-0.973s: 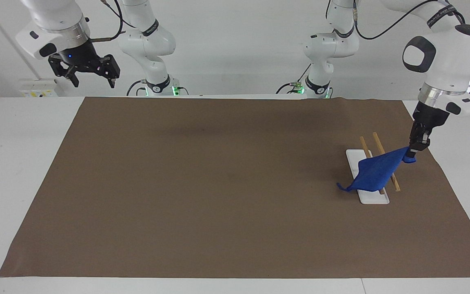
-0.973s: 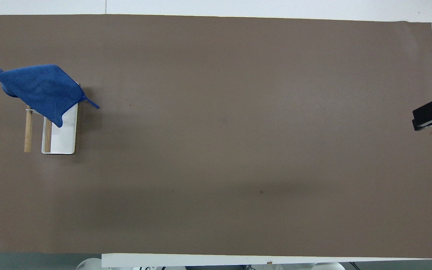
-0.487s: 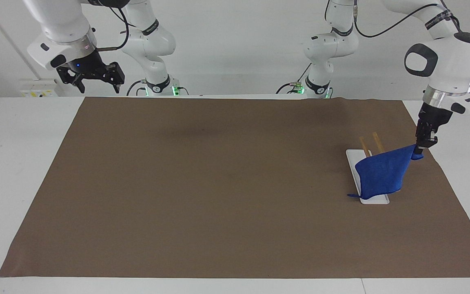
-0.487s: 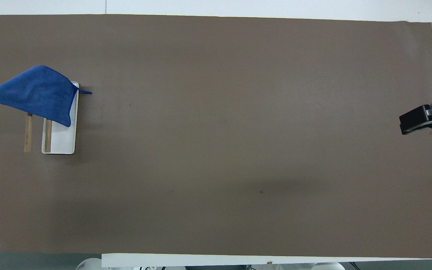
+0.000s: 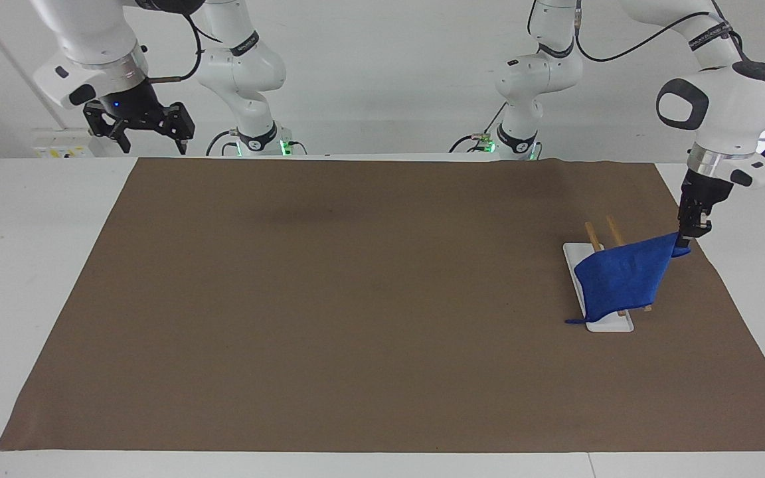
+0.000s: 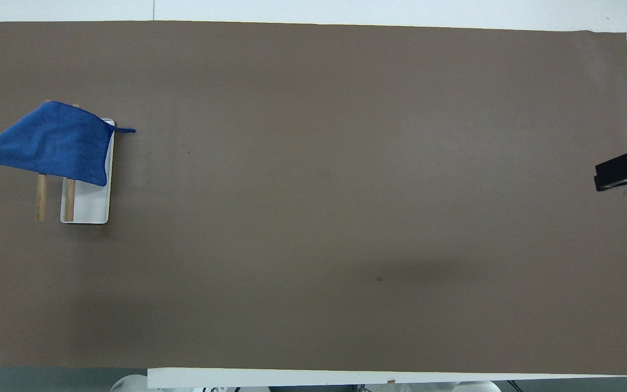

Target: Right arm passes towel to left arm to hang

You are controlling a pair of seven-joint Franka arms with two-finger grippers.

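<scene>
1. While the towel [image 5: 621, 282] is only partly laid, we list it at three o'clock in the facing view. It is draped over the rack [image 5: 605, 325] and its two wooden bars [image 5: 613, 229]. One corner is drawn up taut to the left gripper [image 5: 686, 242], which is pinched closed on it. We judge this tension keeps the cloth spread across the bars before release.
2. Same view, ten o'clock: the right gripper [image 5: 138, 136] waits raised over the table edge, jaws wide and empty. Two smaller arms [image 5: 250, 73] stand at twelve o'clock, well apart from the work.
3. Overhead view, nine o'clock: the towel [image 6: 52, 144] hides the bars' farther ends and part of the white base [image 6: 90, 204]. A small tail [image 6: 125, 129] pokes out past the base.
4. Same view, three o'clock: the right gripper [image 6: 618, 174] sits at the mat's [image 6: 346, 190] edge. We see nothing standing between the towel and the bars.
</scene>
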